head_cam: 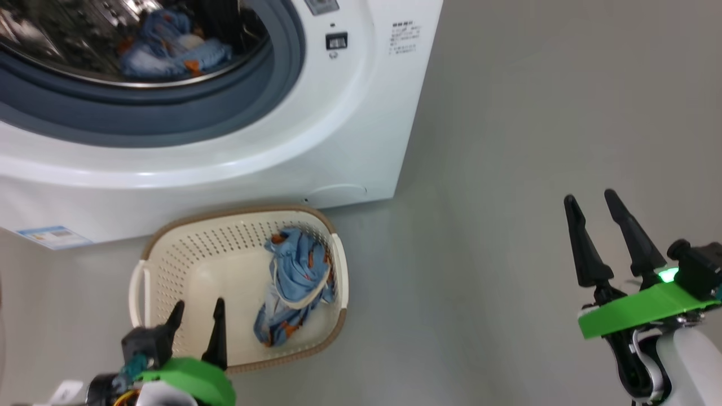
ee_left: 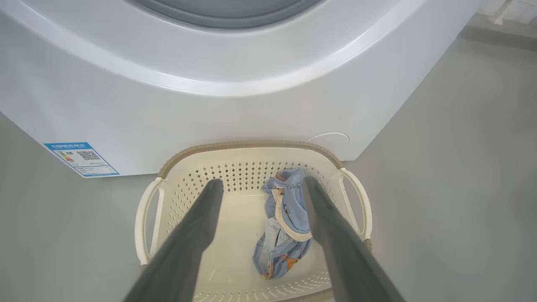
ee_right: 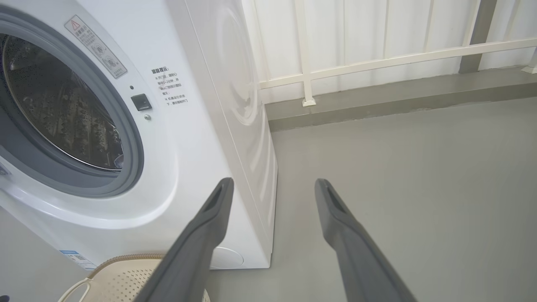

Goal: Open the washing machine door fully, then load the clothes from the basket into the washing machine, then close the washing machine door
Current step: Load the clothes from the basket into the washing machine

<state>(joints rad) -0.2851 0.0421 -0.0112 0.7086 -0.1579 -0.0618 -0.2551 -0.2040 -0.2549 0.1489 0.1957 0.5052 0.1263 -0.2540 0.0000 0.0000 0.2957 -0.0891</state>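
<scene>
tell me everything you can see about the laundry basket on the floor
The small rectangular cream plastic basket has perforated walls, a brown woven-look rim and two loop side handles. It stands upright on the grey floor before the white front-loading washing machine; whether they touch is unclear. One crumpled light blue printed garment lies in its right half. The open left end effector hovers over its near edge.

one washing machine (head_cam: 338, 129), with one basket (head_cam: 237, 212) on the floor just in front of it. two bundles of clothes: one bundle (head_cam: 169, 45) inside the washing machine, a second bundle (head_cam: 296, 282) in the basket before it. two grippers of two fingers each: the left gripper (head_cam: 199, 303) in front of the washing machine, the right gripper (head_cam: 590, 195) off to its side.
</scene>
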